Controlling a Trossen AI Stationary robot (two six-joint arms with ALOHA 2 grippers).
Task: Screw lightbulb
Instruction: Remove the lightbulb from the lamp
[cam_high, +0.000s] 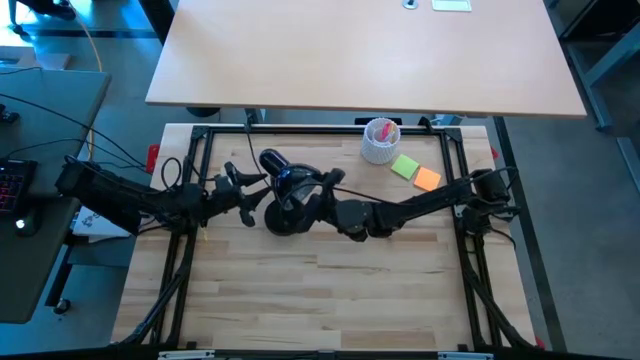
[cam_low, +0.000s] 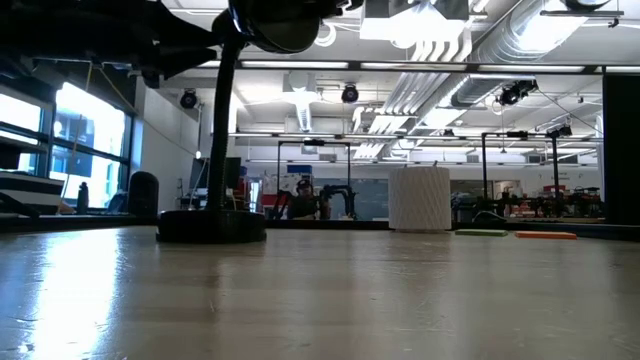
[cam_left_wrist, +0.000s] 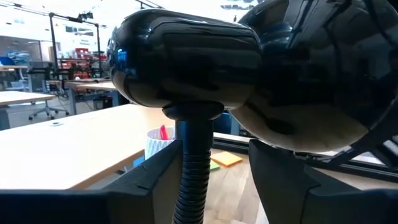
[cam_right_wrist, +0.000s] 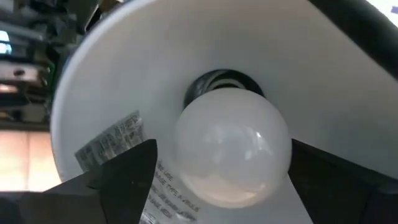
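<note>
Table: a pale butcher-block wooden table (cam_high: 330, 290) inside a black metal frame carries everything named below.

Lamp: a glossy black desk lamp with a cone shade, ribbed flexible neck and round base (cam_high: 285, 215) stands near the middle of the table's far half, closer to the left edge. In the low view the base (cam_low: 212, 225) sits flat on the wood and the neck rises out of the top of the picture.

Lightbulb: a small white rounded lightbulb (cam_right_wrist: 231, 149) sits inside the white-lined mouth of the shade, its base end reaching into the dark socket behind it. How far it is threaded in cannot be told.

Right gripper: the right gripper (cam_right_wrist: 224, 180) reaches in from the table's right edge to the shade's mouth. Its two dark fingers (cam_right_wrist: 121, 177) stand spread wide, one on each side of the bulb; whether they touch the glass cannot be told.

Left gripper: the left gripper (cam_left_wrist: 214, 180) comes from the left edge and sits at the lamp's neck just below the shade. Its fingers flank the ribbed neck, apart from it on both sides, so it is unclenched and grasps nothing.

Cup: a white ribbed cup (cam_high: 380, 142) holding something pink stands near the far edge, right of centre.

Notes: a green square sticky pad (cam_high: 405, 166) and an orange one (cam_high: 427, 179) lie side by side just beside the cup, toward the right edge.
</note>
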